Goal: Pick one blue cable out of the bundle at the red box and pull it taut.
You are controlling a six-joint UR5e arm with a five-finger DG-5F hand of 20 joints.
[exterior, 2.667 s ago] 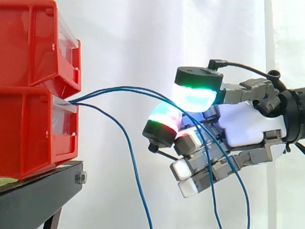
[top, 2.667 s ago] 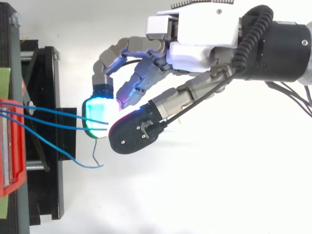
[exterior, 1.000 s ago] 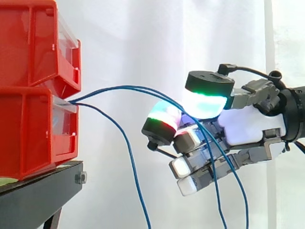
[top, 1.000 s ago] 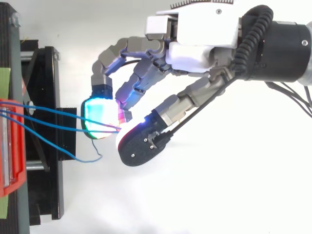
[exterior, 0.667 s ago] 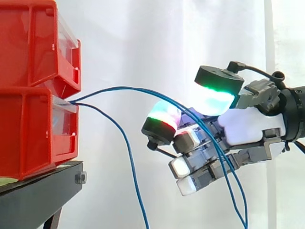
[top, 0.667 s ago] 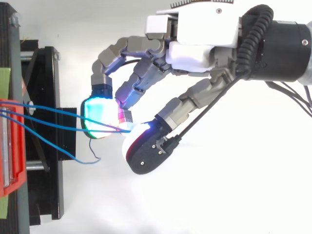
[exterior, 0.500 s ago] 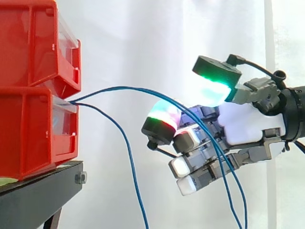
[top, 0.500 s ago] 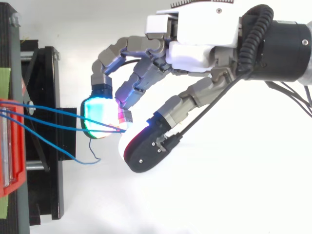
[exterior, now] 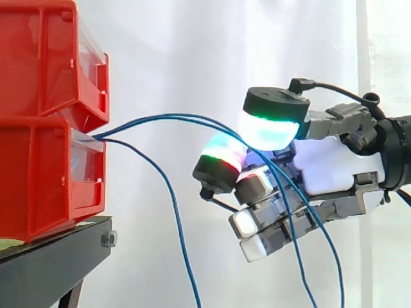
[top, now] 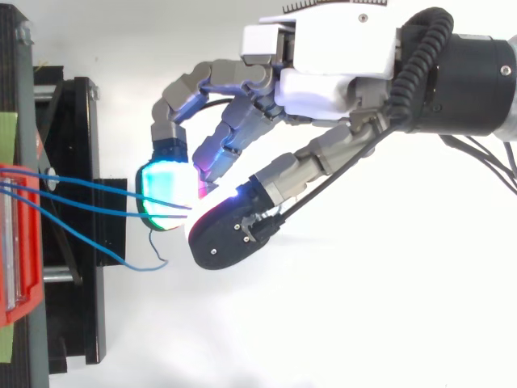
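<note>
White curtain (exterior: 192, 51) fills the backgrnd in side view. Two stacked red bins at far left: upper red bin (exterior: 38, 58) on lower red bin (exterior: 38, 179), both on black stand (exterior: 45, 269) at bottom left corner. Hand (exterior: 334, 163) comes in from right edge, mid-height, well apart from the bins, fingers curled, pointing left.

Blue cable pair (exterior: 173, 118) leaves the front of the lower bin, arcs up and right across frame centre, then runs down btwn thumb pad (exterior: 270, 131) and finger pad (exterior: 221, 160). Thumb is closed down onto that finger w/ the pair clamped btwn them. Past the hand the pair hangs slack to the bottom edge.

Third blue cable (exterior: 168, 186) starts at the same bin front, droops down to bottom centre, clear of the hand. In top view its loose end (top: 121, 263) lies left of the thumb.
</note>
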